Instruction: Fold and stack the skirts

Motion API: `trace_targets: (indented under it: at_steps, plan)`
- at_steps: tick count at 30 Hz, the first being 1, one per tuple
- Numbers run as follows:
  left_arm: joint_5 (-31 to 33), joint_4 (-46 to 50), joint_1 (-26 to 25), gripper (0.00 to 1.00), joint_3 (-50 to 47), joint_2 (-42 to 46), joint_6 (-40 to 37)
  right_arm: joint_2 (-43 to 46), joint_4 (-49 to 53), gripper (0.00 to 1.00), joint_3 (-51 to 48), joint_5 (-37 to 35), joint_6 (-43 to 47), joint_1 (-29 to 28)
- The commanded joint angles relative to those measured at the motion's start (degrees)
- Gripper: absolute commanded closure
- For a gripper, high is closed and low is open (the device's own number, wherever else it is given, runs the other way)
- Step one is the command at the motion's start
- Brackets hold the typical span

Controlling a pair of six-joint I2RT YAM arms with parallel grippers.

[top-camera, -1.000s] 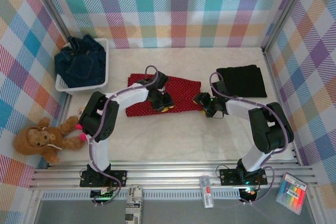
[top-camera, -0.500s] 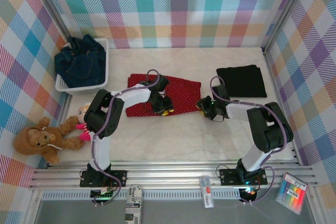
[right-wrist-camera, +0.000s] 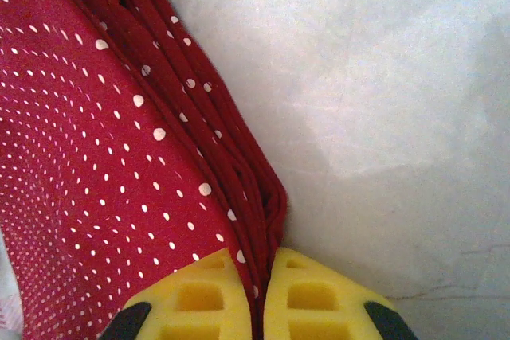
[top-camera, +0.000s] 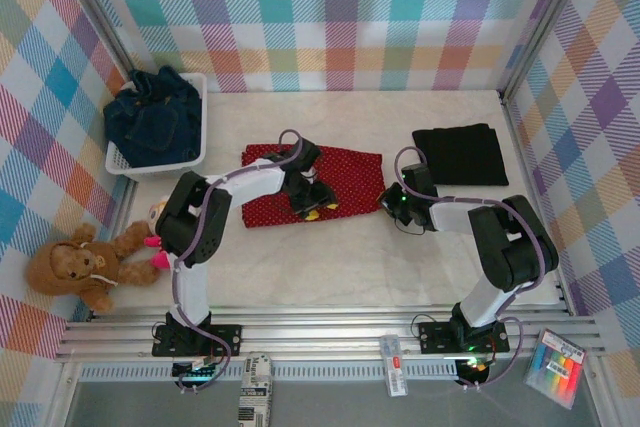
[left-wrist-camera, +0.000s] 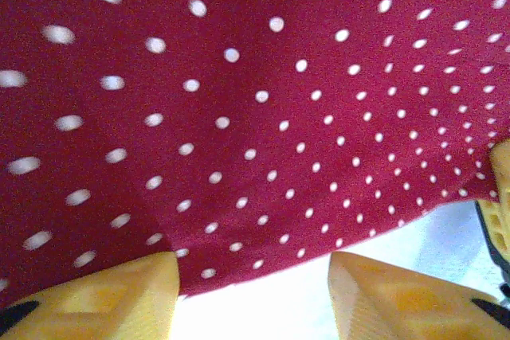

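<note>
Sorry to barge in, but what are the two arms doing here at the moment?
They are working on the red dotted skirt spread on the table. The right hand is shut on its right edge; the left hand sits open at its near edge, gripping nothing. A folded black skirt lies far right, and denim skirts fill the white basket.

Boxed in on three sides by walls of pastel plaid. Below, a pale cream table, faintly veined, evenly and softly lit. Along near edge, silver metal rails; upright metal posts at back corners.
</note>
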State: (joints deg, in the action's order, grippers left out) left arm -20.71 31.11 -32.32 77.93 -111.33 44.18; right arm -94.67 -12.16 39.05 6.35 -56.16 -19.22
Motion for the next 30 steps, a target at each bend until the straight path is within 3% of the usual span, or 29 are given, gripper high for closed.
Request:
trace_targets:
  at_steps: [1, 9, 13, 21, 30]
  plan:
    - [7.66, 5.12, 4.39, 0.42, 1.42, 7.49, -3.32, 1.69, 2.58, 1.0, 0.82, -2.87, 5.18, 0.12]
    - [7.83, 4.79, 20.87, 0.42, -5.89, 9.42, -7.12, 2.19, 8.94, 1.0, 4.96, -4.75, 11.68, 0.15]
    - [7.74, 2.73, 25.81, 0.43, -7.88, 7.89, -8.72, 2.21, 9.99, 1.0, 5.89, -5.47, 13.24, 0.15]
    - [-0.13, -2.56, 27.22, 0.57, -9.14, -0.39, -9.91, 2.0, 11.37, 1.0, 8.19, -5.27, 17.67, 0.17]
    - [-1.22, -3.78, 27.26, 0.82, -8.31, -2.57, -10.35, 2.3, 11.72, 1.0, 15.48, -4.11, 27.28, -1.08]
